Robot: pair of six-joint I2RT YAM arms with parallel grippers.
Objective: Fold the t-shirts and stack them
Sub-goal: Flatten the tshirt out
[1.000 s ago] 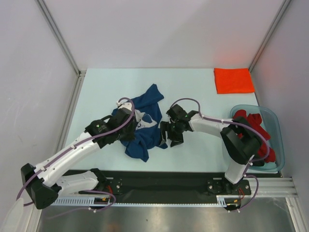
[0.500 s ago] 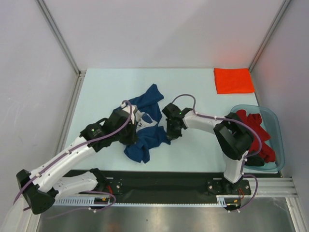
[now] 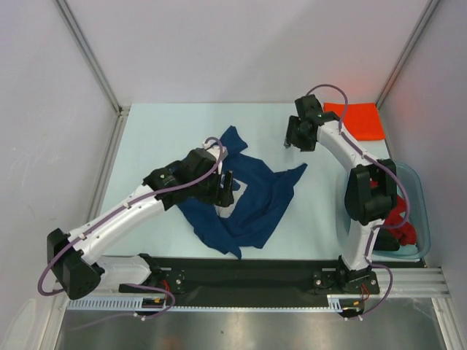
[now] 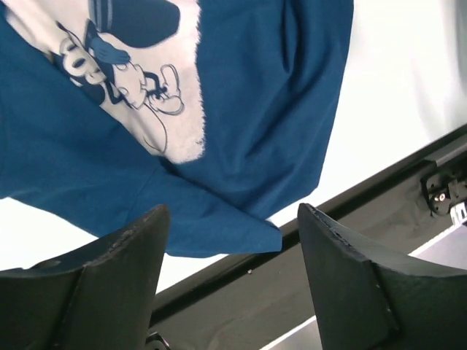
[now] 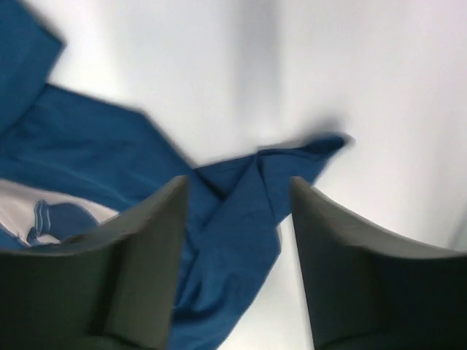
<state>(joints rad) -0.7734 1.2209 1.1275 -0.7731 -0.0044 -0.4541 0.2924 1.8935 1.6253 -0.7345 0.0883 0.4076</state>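
Note:
A navy blue t-shirt (image 3: 255,200) lies loosely spread and rumpled in the middle of the table, one corner reaching right. Its white printed graphic (image 4: 131,80) shows in the left wrist view. My left gripper (image 3: 228,187) hovers over the shirt's middle, open and holding nothing (image 4: 233,233). My right gripper (image 3: 290,140) hangs open near the back, above the table beyond the shirt's right corner (image 5: 237,186). A folded orange t-shirt (image 3: 354,120) lies at the back right corner. Red t-shirts (image 3: 400,219) lie bunched in the tub.
The clear bluish tub (image 3: 421,191) stands at the right edge, partly hidden by my right arm. A black rail (image 3: 248,273) runs along the near edge, just below the navy shirt's lower hem (image 4: 241,233). White walls and metal posts enclose the table.
Both grippers have let go of the navy shirt, which now lies drawn out to the right. My right arm has swung to the back right; my left has shifted right.

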